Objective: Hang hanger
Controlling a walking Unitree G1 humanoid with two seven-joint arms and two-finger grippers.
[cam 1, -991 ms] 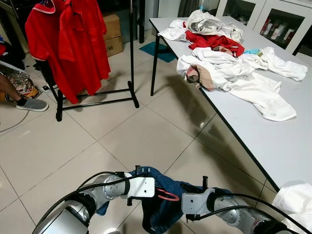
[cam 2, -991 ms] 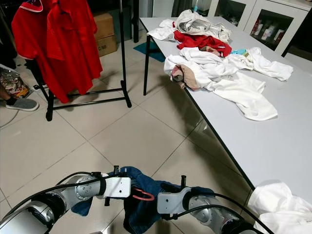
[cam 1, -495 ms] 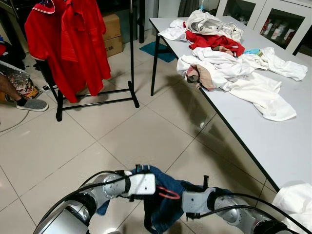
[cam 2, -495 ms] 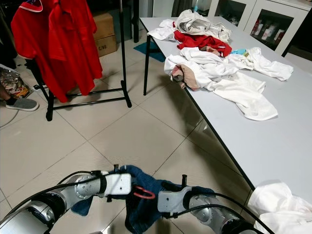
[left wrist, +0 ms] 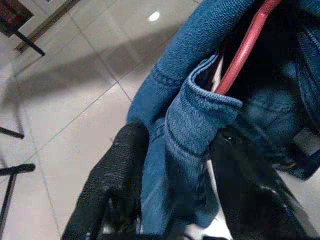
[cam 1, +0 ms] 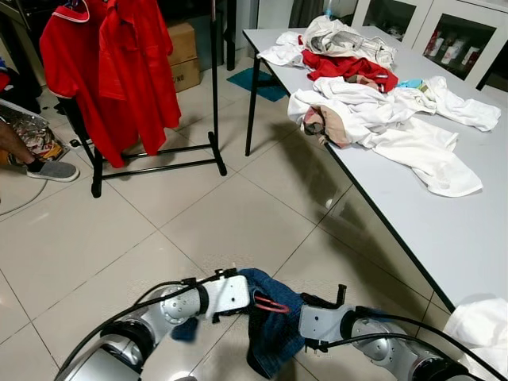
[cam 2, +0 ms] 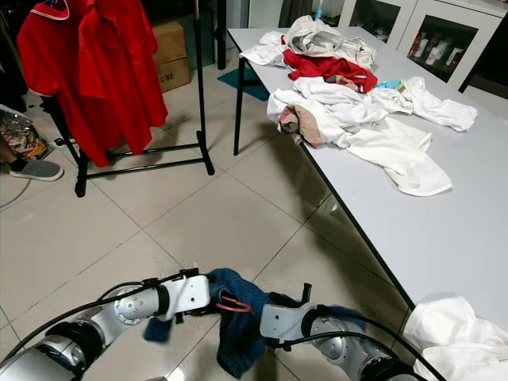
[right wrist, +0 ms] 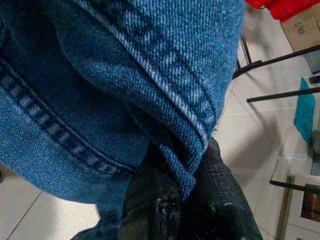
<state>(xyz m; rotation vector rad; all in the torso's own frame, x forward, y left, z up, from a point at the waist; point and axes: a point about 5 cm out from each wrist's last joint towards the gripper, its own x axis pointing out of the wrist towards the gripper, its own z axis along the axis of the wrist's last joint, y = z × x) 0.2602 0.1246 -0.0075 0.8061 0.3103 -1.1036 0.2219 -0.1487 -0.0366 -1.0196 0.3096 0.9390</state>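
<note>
Both arms are reaching low in front of the robot, over the tiled floor [cam 1: 230,230]. The left gripper [left wrist: 170,165] is clenching a fold of a blue denim garment [cam 1: 274,325]; in the left wrist view both black fingers [left wrist: 117,175] are pressing either side of the denim hem. A red hanger [cam 1: 271,304] is sitting inside the garment, its loop sticking out between the two wrists, and its red bar [left wrist: 245,50] is running under the denim. The right gripper [right wrist: 187,192] is pinching a stitched denim seam, fingers closed tight on the cloth. The garment is hanging down between the two grippers, well above the floor. Well apart, at the far left, a black clothes rack [cam 1: 213,95] is standing with red shirts [cam 1: 111,63] hanging on it. A grey table [cam 1: 468,230] on the right is carrying a heap of white and red clothes [cam 1: 373,103].
</note>
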